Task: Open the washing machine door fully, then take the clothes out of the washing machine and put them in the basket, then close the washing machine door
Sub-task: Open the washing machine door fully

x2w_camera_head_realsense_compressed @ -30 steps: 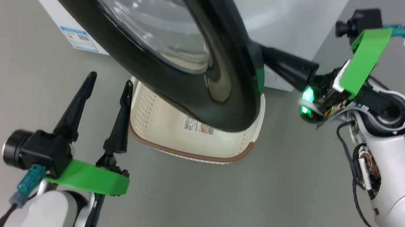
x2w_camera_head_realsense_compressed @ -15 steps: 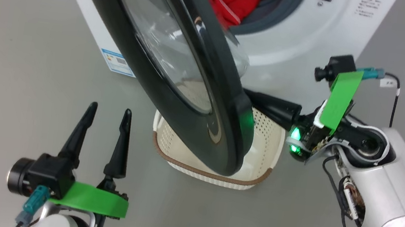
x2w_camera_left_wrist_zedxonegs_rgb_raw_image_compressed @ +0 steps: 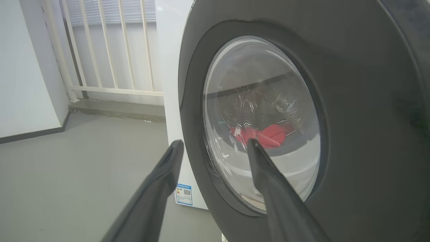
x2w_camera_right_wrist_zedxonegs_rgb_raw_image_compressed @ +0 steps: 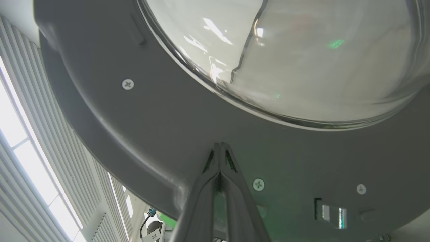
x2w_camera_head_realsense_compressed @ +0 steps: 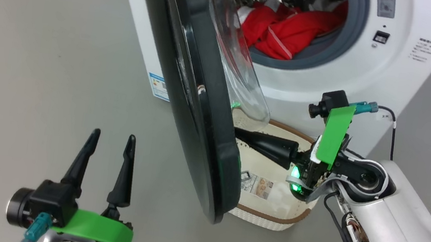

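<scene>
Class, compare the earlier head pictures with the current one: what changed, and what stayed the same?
The washing machine door has swung wider open, away from the washing machine, with the shut right claw against its inner face. The head camera has shifted too. Nothing was gripped or released. The left claw stays open and empty; the clothes remain in the washing machine.

door (x2w_camera_head_realsense_compressed: 207, 149) hides basket's (x2w_camera_head_realsense_compressed: 269, 219) left end (label (x2w_camera_head_realsense_compressed: 259, 186) too small)
</scene>
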